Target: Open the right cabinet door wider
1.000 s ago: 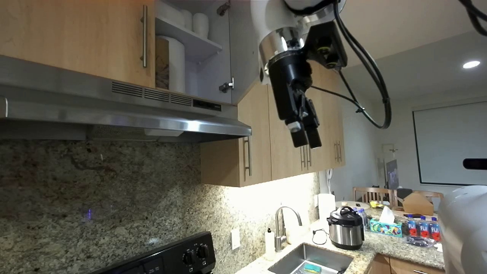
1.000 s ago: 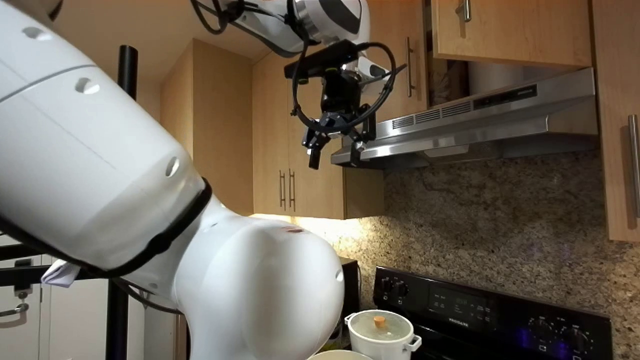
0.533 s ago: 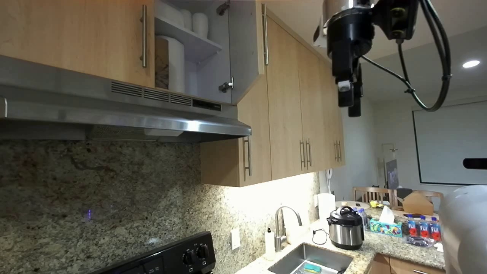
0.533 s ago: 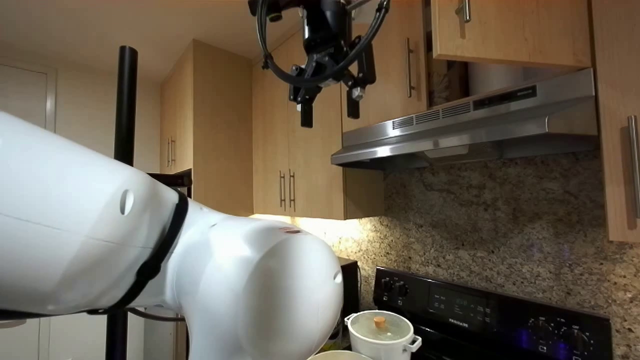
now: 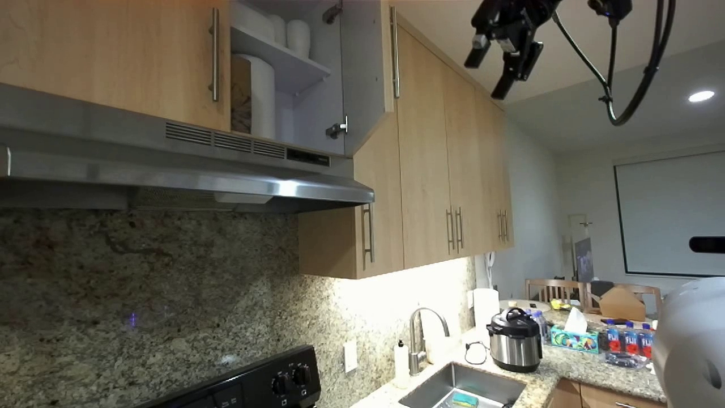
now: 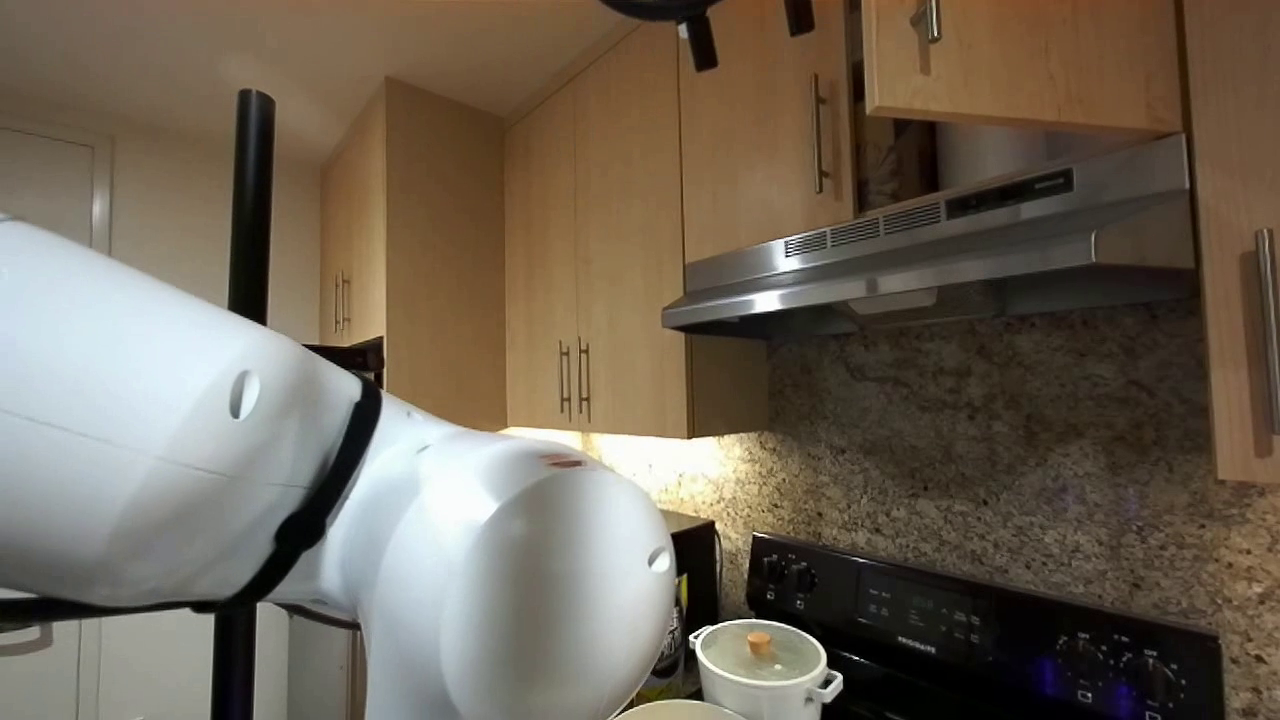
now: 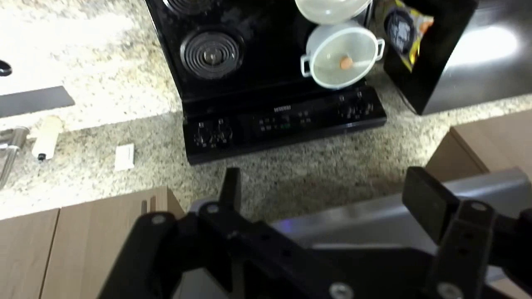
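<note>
The right cabinet door (image 5: pixel 367 73) stands open above the range hood (image 5: pixel 187 164), hinged at the right edge of the cabinet (image 5: pixel 317 119). In both exterior views, the jaws are spread wide and apart from it, beyond its free edge with the bar handle (image 5: pixel 395 51).

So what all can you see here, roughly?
Right cabinet door: one, honey wood, open above range hood
Other cabinet doors: several, light wood, around range hood
Range hood: one, silver, above stove
Stove: one, black, below range hood
Lidded pot: one, white, on stove
Boxy appliance: one, dark, beside stove
Sink: one, silver, in counter
Faucet: one, silver, behind sink
Cooker: one, silver and black, near sink
Tissue box: one, multicoloured, on counter
Robot arm: one, white, left in an exterior view
Hand: one, black, high up, open
</note>
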Action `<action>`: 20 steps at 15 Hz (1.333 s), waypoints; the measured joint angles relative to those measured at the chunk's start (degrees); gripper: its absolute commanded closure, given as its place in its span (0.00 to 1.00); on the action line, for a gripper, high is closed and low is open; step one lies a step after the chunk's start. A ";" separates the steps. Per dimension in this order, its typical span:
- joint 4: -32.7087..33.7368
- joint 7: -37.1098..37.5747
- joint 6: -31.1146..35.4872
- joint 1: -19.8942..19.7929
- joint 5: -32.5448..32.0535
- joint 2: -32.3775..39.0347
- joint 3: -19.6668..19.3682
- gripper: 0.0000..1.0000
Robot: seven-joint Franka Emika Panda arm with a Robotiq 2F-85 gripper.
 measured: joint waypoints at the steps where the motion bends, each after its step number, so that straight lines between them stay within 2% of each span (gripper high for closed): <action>1: 2.02 1.69 3.36 -0.45 1.28 2.08 0.29 0.00; 6: 9.94 11.61 21.97 -4.27 3.34 14.18 5.33 0.00; 8: 13.69 15.81 26.52 -6.83 3.27 18.70 7.06 0.00; 10: 17.70 19.44 28.05 -9.36 3.25 21.86 7.21 0.00; 15: 23.16 25.99 28.07 -11.84 4.37 22.89 1.88 0.00; 20: 24.00 28.45 30.51 -11.99 11.73 23.52 -4.53 0.00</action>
